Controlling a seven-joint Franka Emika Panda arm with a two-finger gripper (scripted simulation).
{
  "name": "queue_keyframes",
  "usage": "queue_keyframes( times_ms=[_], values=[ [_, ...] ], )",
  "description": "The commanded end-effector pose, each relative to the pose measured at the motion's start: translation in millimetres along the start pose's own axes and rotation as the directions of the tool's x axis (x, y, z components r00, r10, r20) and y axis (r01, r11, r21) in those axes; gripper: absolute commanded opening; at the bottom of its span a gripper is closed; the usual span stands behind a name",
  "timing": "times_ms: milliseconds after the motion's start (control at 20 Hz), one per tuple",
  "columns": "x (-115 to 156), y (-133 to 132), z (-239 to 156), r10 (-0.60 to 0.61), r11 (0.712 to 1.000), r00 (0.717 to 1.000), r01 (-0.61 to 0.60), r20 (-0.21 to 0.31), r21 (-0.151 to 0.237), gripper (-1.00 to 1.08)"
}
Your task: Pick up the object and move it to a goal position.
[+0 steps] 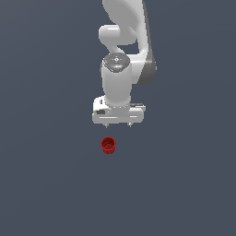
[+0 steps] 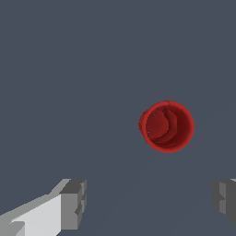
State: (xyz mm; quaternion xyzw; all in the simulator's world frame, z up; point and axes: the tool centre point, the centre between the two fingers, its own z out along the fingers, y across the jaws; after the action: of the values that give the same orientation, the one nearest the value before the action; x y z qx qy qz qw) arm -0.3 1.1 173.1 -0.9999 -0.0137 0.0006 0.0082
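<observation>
- One small dark-red cup (image 1: pixel 108 145) stands on the slate-grey table (image 1: pixel 46 184), mouth up, with a round rim and faint vertical ribs down its side.
- Seen from the wrist, the cup (image 2: pixel 166 126) shows its hollow inside: stepped rings lead down to a lighter red floor, and the rim is thick and even.
- It is far narrower than the white hand (image 1: pixel 119 124) that hangs above the table, just past the cup in the exterior view and slightly toward that view's right.
- That hand is spread wide and holds nothing; its two short fingers (image 1: pixel 107 124) point down at either end of the wide body.
- From the wrist, the grey pads (image 2: pixel 73 203) sit well apart at the frame's edges, with the cup outside the gap between them and clear of both.
- Both fingers are cut off by the wrist frame, one showing only a sliver.
- Upper arm links run out of the exterior view's top edge.
- How high the hand hangs above the table cannot be judged.
</observation>
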Motion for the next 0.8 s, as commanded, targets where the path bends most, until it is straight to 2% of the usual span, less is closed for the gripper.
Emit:
queue_keyframes(
  times_ms=[0, 750],
  values=[
    [2.1, 2.9, 4.1, -0.002, 1.000, 1.000, 0.002, 0.001, -0.001, 1.00],
    [31.0, 45.7, 66.3, -0.043, 0.999, 0.999, 0.043, 0.000, -0.015, 1.00]
  ],
)
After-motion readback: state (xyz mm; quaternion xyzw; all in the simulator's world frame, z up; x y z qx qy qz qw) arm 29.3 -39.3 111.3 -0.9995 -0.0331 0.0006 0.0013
